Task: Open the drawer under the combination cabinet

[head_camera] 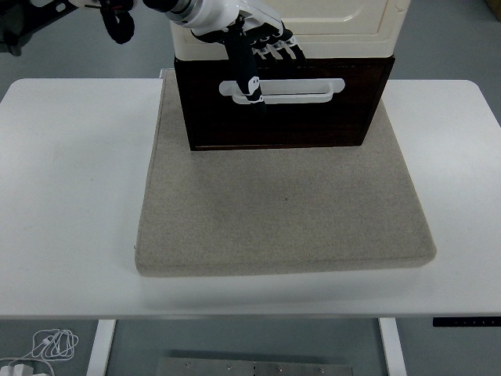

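Note:
The cream combination cabinet [344, 23] stands at the back of a beige mat [282, 211]. Under it is a dark brown drawer [313, 121] with a white bar handle [301, 88]; the drawer front sits flush and closed. My left hand [262, 66], white and black, reaches in from the top left and hovers at the handle's left end. Its fingers [278, 48] are spread along the drawer's top edge. Its thumb [244, 70] hangs down across the handle. It grips nothing that I can see. The right arm is out of view.
The mat lies on the white table [70, 196], with bare table on both sides and in front. A white cable [51, 342] lies on the floor below the table's near left corner.

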`<state>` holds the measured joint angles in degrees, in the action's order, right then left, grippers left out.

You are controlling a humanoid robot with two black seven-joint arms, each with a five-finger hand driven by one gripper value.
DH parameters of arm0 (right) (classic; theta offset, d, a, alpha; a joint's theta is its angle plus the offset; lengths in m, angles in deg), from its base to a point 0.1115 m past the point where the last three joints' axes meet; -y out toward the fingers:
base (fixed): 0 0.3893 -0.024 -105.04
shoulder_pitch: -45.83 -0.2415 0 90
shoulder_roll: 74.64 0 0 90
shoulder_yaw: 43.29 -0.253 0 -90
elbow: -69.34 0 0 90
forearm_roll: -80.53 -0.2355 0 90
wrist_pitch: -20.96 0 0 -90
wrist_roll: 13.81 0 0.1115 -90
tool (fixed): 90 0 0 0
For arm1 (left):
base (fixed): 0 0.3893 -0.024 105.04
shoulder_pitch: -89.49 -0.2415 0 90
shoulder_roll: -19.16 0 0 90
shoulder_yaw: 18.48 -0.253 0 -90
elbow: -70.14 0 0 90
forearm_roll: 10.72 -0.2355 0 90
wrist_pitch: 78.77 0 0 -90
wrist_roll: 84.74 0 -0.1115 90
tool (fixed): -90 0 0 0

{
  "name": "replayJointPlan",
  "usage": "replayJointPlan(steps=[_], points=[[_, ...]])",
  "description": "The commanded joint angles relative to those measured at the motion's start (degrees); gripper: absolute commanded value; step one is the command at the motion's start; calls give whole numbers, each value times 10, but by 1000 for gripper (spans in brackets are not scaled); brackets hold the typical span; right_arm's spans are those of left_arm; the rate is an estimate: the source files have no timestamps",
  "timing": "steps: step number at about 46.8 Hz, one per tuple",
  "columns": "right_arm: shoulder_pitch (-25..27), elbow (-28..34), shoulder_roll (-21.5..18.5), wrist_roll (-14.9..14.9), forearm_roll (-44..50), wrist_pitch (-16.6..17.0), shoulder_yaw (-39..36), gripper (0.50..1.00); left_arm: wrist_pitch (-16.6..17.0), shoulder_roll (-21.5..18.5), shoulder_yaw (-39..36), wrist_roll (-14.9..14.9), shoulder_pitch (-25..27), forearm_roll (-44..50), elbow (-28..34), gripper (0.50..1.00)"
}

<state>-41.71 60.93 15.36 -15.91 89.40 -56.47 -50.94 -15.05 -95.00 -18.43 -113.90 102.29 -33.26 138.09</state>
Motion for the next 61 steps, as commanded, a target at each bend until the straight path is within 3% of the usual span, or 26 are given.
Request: replayJointPlan(steps=[1, 8, 37, 43, 61], points=[[0, 0, 0, 0, 0, 0, 0, 926, -2, 10, -3, -13, -1, 5, -6, 1000], [0, 0, 0, 0, 0, 0, 0, 926, 1, 13, -4, -26, -8, 5, -16, 1000], [0, 0, 0, 0, 0, 0, 0, 926, 8, 59, -12, -28, -24, 0, -48, 1000], [0, 0, 0, 0, 0, 0, 0, 926, 35, 67, -11, -27, -29, -1, -49, 1000], [0, 0, 0, 0, 0, 0, 0, 926, 54, 68, -12, -27, -39, -1, -56, 1000]])
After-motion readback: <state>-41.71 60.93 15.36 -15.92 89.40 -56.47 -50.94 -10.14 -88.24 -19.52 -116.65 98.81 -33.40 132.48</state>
